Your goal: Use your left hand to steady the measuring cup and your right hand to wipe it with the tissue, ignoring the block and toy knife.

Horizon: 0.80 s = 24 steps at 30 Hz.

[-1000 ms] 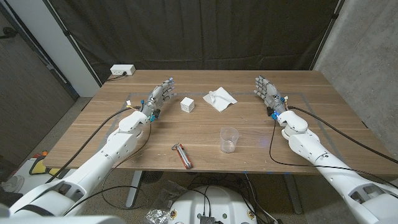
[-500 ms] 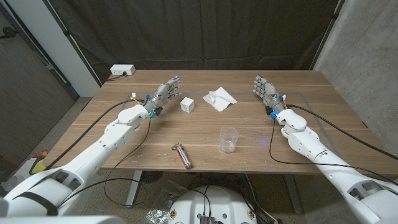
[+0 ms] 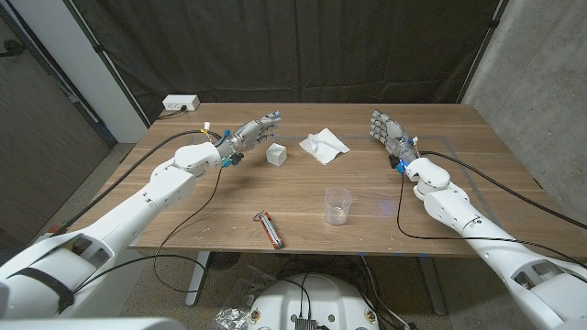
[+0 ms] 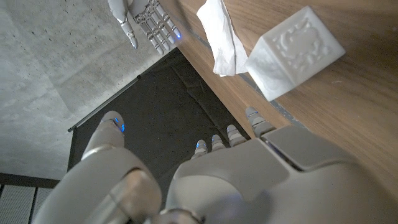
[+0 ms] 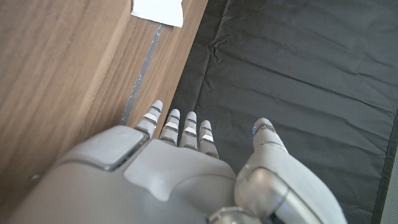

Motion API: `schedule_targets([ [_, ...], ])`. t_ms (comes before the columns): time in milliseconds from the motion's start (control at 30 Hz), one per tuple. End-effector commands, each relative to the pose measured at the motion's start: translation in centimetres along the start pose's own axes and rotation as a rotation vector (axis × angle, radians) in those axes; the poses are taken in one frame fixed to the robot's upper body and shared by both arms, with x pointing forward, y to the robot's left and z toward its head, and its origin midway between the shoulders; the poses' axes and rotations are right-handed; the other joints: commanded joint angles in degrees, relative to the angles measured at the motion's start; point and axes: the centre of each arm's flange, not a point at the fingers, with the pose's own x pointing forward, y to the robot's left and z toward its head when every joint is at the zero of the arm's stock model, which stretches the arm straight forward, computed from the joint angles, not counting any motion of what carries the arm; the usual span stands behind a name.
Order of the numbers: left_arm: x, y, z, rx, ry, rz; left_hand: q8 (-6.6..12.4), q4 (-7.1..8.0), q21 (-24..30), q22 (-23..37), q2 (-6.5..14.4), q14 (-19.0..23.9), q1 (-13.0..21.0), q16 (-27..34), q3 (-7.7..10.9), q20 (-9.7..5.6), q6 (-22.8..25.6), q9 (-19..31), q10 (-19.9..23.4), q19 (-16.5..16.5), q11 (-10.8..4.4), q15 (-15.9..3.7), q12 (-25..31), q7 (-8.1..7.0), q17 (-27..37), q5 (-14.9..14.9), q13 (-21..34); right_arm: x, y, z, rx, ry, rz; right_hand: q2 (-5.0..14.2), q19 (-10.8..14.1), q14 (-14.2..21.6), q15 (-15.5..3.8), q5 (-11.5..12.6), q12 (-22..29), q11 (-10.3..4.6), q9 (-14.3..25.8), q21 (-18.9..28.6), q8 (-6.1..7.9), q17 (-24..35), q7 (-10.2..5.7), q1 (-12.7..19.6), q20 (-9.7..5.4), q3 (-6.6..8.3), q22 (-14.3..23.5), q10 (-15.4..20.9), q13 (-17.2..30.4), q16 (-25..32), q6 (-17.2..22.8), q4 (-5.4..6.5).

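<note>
The left hand (image 3: 249,137) hovers with its fingers (image 3: 268,125) spread and empty just beside the white cube block (image 3: 276,155), so a careless sweep toward the clear plastic measuring cup (image 3: 337,204), well nearer the robot than those fingers, could knock the block or tip the light cup. The right hand (image 3: 389,134), also spread and empty, stands apart from the crumpled white tissue (image 3: 324,145), between both hands, which may slide rather than lift. The wooden counter (image 3: 440,197) is smooth, and black curtains (image 3: 303,46) hang behind it.

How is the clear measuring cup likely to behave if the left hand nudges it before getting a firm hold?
The measuring cup looks like thin clear plastic standing upright and empty, so it is probably light and may slide or tip easily. Its smooth tapered wall could be slippery under the fingers.
</note>
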Motion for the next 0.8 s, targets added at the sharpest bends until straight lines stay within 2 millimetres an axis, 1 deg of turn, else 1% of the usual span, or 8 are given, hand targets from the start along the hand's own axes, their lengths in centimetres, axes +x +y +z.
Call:
schedule_targets([
  [33,0.3,-1.4,2.9,0.152,-0.001,-0.148,0.51,-0.10,-0.2,0.2,-0.1,-1.1,1.0,0.0,-0.71,0.07,-6.8,0.1,-2.9,-1.0,0.06,0.24,0.4,0.52,0.2,0.7,0.1,1.1,1.6,1.6,-0.137,0.021,0.041,-0.38,0.0,-0.3,0.30,0.0,0.2,0.00,0.2,0.2,0.16,0.3,0.01,-0.3,0.04,-0.16,0.2,0.2,0.2,-0.2,-0.1,0.17],
  [67,0.2,-1.5,3.1,0.159,-0.001,-0.157,0.45,-0.19,-0.1,0.2,-0.1,-1.4,1.2,0.1,-0.91,0.11,-7.1,0.2,-3.2,-1.3,-0.44,0.29,0.5,0.43,0.2,0.8,0.2,1.2,1.7,1.7,-0.149,0.023,0.044,-0.37,-0.1,-0.3,0.32,0.0,0.2,-0.01,0.2,0.2,0.18,0.3,-0.01,-0.3,0.07,-0.16,0.2,0.2,0.2,-0.2,-0.1,0.17],
  [167,0.0,-1.9,3.3,0.173,-0.001,-0.185,0.30,-0.28,-0.1,0.2,-0.2,-2.0,1.4,0.1,-1.20,0.10,-7.7,0.2,-3.6,-1.7,-0.73,0.46,0.5,0.25,0.2,1.0,0.2,1.4,2.2,2.3,-0.198,0.026,0.057,-0.26,-0.1,-0.4,0.36,0.0,0.2,-0.13,0.2,0.2,0.25,0.3,-0.08,-0.2,0.02,-0.11,0.2,0.2,0.2,-0.2,-0.1,0.14],
  [400,-0.5,-2.9,3.9,0.208,-0.006,-0.248,0.30,-0.36,-0.1,0.3,-0.2,-2.5,1.7,0.1,-1.56,-0.05,-8.0,0.2,-3.9,-2.2,-0.39,0.51,0.6,0.28,0.3,1.3,0.2,1.7,3.7,3.4,-0.297,0.041,0.082,-0.02,-0.1,-0.4,0.28,0.1,0.2,-0.18,0.2,0.2,0.32,0.3,-0.18,-0.1,-0.07,0.00,0.2,0.1,0.2,-0.3,-0.1,0.10],
  [733,-1.3,-4.1,5.3,0.290,-0.020,-0.341,0.18,-0.46,0.1,0.3,-0.3,-2.6,2.1,0.4,-2.19,-0.06,-8.9,0.3,-4.1,-2.3,-0.26,0.33,0.9,0.43,0.3,1.7,0.3,2.2,5.1,4.0,-0.375,0.063,0.097,0.42,0.0,-0.6,0.08,0.1,0.2,-0.24,0.2,0.2,0.43,0.2,-0.25,0.2,-0.42,0.22,0.2,0.1,0.2,-0.4,0.0,0.04],
  [800,-1.5,-4.3,5.7,0.311,-0.023,-0.361,0.15,-0.49,0.1,0.3,-0.3,-2.6,2.2,0.4,-2.29,-0.09,-9.1,0.3,-4.2,-2.4,-0.29,0.26,0.9,0.41,0.3,1.7,0.3,2.2,5.3,4.1,-0.395,0.069,0.098,0.49,0.0,-0.6,0.03,0.1,0.2,-0.48,0.2,0.2,0.42,0.2,-0.26,0.3,-0.54,0.24,0.2,0.1,0.2,-0.4,-0.2,0.02],
])
